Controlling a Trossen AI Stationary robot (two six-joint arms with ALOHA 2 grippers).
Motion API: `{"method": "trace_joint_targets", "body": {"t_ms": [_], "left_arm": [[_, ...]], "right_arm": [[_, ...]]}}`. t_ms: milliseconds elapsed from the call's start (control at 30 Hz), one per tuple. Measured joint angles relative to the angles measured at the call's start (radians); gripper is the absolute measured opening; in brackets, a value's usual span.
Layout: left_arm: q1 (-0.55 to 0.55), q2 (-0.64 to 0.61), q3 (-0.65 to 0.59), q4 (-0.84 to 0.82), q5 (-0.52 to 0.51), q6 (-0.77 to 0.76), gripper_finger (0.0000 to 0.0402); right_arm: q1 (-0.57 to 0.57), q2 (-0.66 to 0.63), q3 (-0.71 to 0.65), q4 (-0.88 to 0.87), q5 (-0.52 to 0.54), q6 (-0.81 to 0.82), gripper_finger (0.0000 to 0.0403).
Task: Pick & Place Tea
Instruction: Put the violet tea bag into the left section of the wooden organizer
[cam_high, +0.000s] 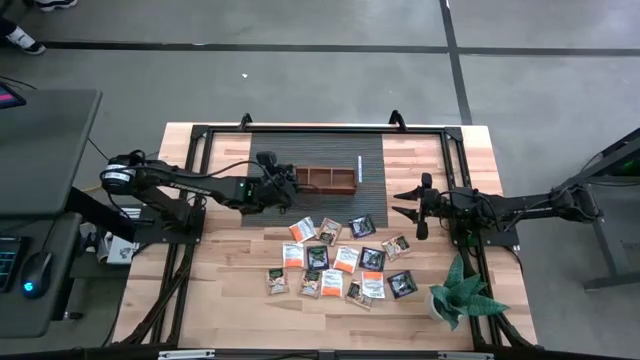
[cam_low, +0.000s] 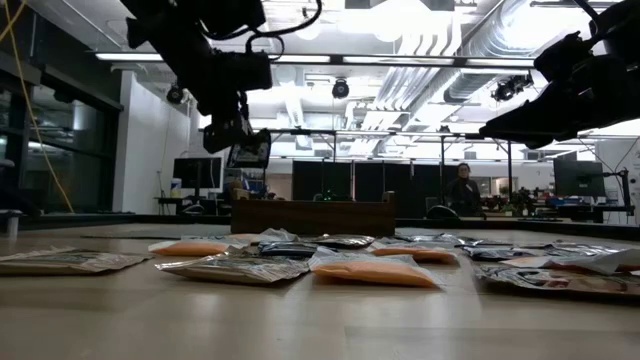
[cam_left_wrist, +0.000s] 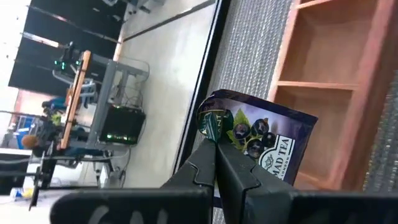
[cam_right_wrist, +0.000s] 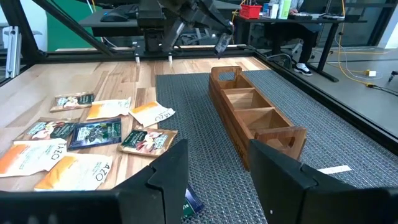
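The left gripper (cam_left_wrist: 216, 140) hangs above the left end of the wooden tray (cam_high: 330, 179), its jaws pressed tight on the corner of a dark sachet (cam_left_wrist: 267, 140) printed with berries and the word TEA. In the left wrist view the sachet dangles just beside the tray's end compartment, over the grey mat (cam_high: 320, 150); whether it is inside the compartment's edge cannot be told. In the low view the same gripper (cam_low: 240, 135) sits well clear of the surface with the sachet (cam_low: 249, 150) held in the air above the tray (cam_low: 313, 216).

The right gripper (cam_high: 412, 212) waits at the right side of the surface (cam_high: 200, 300), near the mat's edge — its jaws stand partly open and hold nothing. The right wrist view looks along the tray (cam_right_wrist: 255, 118), whose three compartments show no sachets in the parts that can be seen.

The rest of the tea (cam_high: 340, 262) lies loose on the wood in front of the tray: orange-and-white, dark and pale sachets in a scattered cluster, some touching. A small plant (cam_high: 458, 293) stands at the right front corner.
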Motion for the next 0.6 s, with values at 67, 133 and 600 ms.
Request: {"method": "trace_joint_targets", "body": {"t_ms": [67,133,600], "left_arm": [[0.015,0.034,0.001,0.054,0.003,-0.002,0.0],[0.019,0.059,-0.002,0.069,0.013,0.0,0.0],[0.061,0.147,0.001,0.198,0.048,0.006,0.0]], "right_arm": [[0.0,0.0,0.0,0.0,0.0,0.0,0.0159],[0.0,0.0,0.0,0.0,0.0,0.0,0.0157],[0.0,0.0,0.0,0.0,0.0,0.0,0.0156]]}}
